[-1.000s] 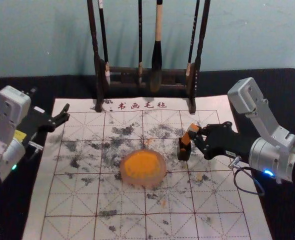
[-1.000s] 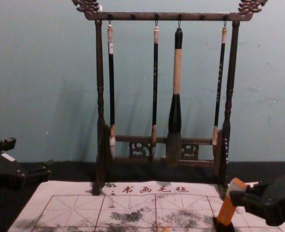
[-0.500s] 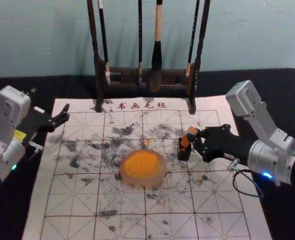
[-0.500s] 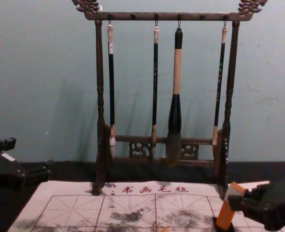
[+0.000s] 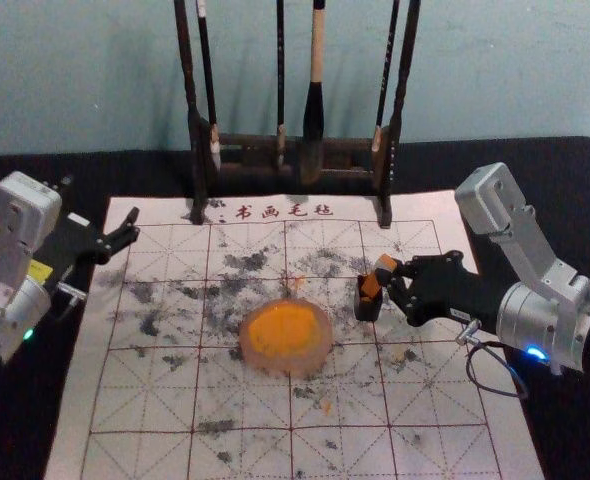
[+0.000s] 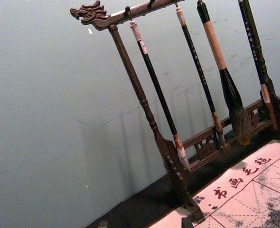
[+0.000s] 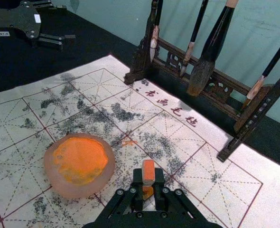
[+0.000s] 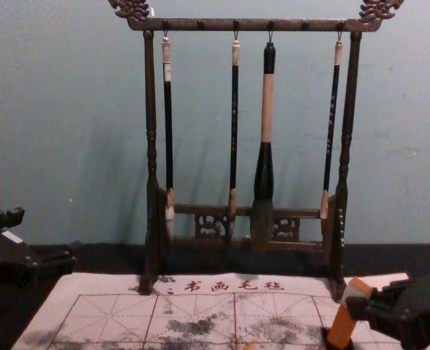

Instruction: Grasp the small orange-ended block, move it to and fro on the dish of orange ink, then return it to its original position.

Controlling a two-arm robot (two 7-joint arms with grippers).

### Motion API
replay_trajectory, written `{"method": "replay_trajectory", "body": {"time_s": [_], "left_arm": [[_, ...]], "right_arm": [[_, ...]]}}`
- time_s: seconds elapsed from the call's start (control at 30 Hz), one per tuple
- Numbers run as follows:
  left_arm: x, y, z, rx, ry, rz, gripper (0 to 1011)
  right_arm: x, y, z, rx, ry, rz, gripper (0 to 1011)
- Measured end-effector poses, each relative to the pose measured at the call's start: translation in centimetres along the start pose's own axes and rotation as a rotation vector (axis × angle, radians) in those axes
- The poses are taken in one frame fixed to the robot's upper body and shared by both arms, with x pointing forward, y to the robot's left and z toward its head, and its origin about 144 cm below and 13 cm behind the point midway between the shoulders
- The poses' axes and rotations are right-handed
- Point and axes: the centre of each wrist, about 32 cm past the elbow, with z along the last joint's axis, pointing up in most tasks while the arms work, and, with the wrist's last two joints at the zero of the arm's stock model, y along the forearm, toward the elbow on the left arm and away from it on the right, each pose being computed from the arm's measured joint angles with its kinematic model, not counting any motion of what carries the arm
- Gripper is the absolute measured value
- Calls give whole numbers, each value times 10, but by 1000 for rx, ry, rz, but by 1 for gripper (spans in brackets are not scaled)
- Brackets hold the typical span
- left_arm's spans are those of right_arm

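My right gripper (image 5: 399,278), seen at the right of the head view, is shut on the orange block (image 5: 372,286) near its pale-banded upper end. The block leans, its lower end inside a small dark holder (image 5: 367,308) on the mat. In the right wrist view the gripper (image 7: 148,176) has the block (image 7: 148,170) between its fingers. Left of the holder lies the round dish (image 5: 320,352) with orange ink (image 5: 281,328). My left gripper (image 5: 123,230) stays parked open over the mat's left edge; the left wrist view shows its tips (image 6: 144,223) far apart.
Behind the mat (image 5: 155,400) stands a dark brush rack (image 8: 154,255) with several hanging brushes, including one thick brush (image 8: 264,175). Orange specks and dark ink stains mark the mat around the dish.
The block and my right gripper have come down slightly, and the block sits lower in the holder. My left gripper has kept its place.
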Motion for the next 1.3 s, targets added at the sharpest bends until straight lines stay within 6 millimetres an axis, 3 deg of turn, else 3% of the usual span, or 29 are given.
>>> {"method": "replay_trajectory", "body": {"time_s": [0.63,1.3], "left_arm": [[0,0,0,0,0,0,1001],[0,0,0,0,0,0,1001]], "right_arm": [[-2,0,-7,-22,13,-4,129],[-4,12,-13,-45,44,-14,129]]}}
